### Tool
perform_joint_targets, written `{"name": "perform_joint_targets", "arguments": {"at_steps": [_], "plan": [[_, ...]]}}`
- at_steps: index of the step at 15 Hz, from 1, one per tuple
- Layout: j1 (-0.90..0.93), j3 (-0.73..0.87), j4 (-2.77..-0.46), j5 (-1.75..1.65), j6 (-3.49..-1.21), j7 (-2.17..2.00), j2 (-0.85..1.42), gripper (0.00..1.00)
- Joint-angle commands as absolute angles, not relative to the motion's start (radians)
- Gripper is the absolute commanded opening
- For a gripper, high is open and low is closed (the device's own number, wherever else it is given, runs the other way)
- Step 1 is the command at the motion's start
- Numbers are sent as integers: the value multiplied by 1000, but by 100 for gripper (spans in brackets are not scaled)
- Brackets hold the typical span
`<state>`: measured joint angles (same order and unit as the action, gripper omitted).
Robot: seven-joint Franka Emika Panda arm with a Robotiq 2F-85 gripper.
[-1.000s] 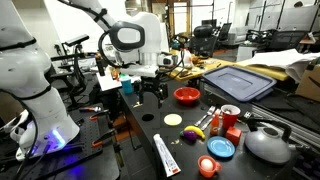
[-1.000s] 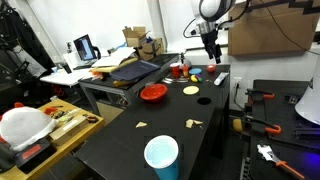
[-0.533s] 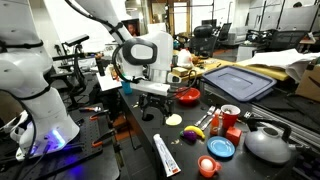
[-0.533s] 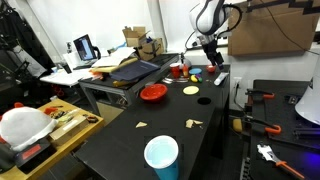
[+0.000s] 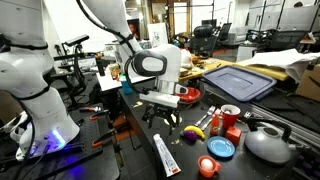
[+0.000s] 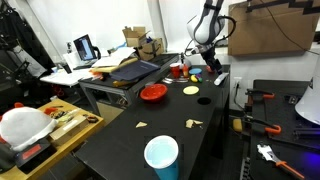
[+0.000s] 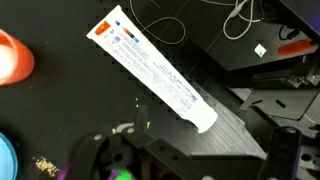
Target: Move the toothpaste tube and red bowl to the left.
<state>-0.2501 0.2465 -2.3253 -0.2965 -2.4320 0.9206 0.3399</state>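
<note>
The toothpaste tube (image 5: 166,155) lies flat on the black table near its front edge; it is white with red print. In the wrist view it runs diagonally (image 7: 155,70), cap toward the lower right. My gripper (image 5: 163,120) hangs just above and behind the tube with its fingers spread and nothing between them; in the wrist view (image 7: 190,160) the fingers frame the bottom edge. The red bowl (image 5: 188,95) sits behind the gripper, partly hidden by it, and shows fully in an exterior view (image 6: 153,93). The gripper (image 6: 210,64) is far from the bowl there.
A blue plate (image 5: 221,148) and a small orange-red cup (image 5: 208,166) lie right of the tube; the cup also shows in the wrist view (image 7: 12,57). A grey kettle (image 5: 267,145) and a blue cup (image 6: 161,155) are on the table; a blue tray lid is on a neighbouring table.
The gripper has moved forward and down toward the toothpaste tube. The tube and bowl have not moved.
</note>
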Motion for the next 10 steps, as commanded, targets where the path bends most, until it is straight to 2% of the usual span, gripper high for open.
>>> {"name": "perform_joint_targets", "arguments": {"at_steps": [1, 10], "plan": [[-279, 235, -2271, -343, -2446, 941, 397, 100], [-307, 228, -2174, -399, -2437, 952, 485, 100]]}}
